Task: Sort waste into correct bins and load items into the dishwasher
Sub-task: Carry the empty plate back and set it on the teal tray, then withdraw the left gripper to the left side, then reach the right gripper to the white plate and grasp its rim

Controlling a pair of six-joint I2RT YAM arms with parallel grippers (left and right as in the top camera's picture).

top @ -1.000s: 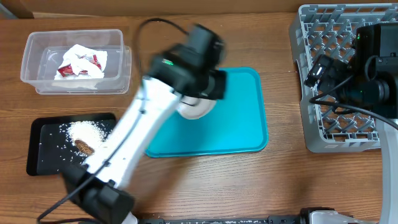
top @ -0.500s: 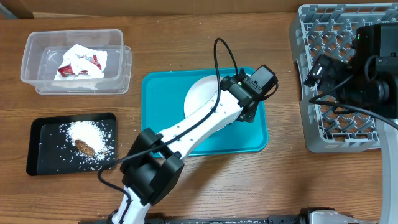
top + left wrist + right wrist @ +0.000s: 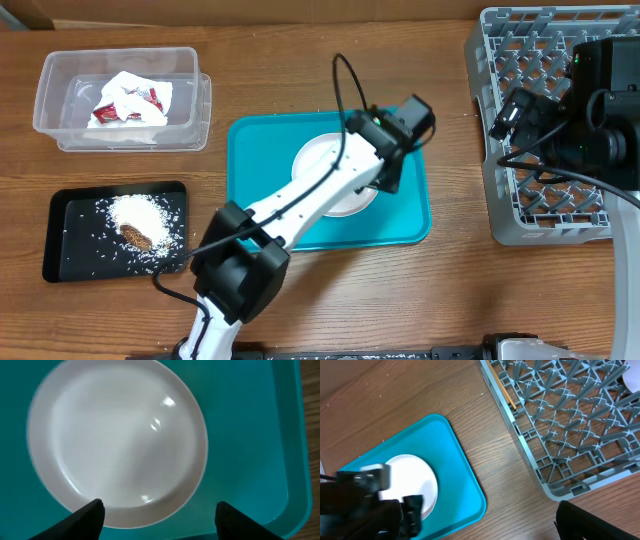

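Left gripper (image 3: 159, 507) open, hovering over flat plate (image 3: 117, 442) on teal tray (image 3: 250, 460), gripping nothing. Right gripper (image 3: 512, 115) wide, empty, above dish rack (image 3: 520, 215). Waste looks sorted: napkin (image 3: 128, 95) and wrapper (image 3: 105, 113) in clear tub (image 3: 60, 135), rice (image 3: 140, 212) in black tray (image 3: 65, 262). Plate not yet racked.

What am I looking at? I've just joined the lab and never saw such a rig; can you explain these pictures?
Two robot arms work at a table. One picture looks down from above; the other two come from cameras on each wrist. The left gripper, open and holding nothing, hangs over a white plate lying on a teal tray. The right gripper, also open, is above the grey dish rack. A clear tub holds a napkin and red wrapper; a black tray holds rice and a brown scrap.
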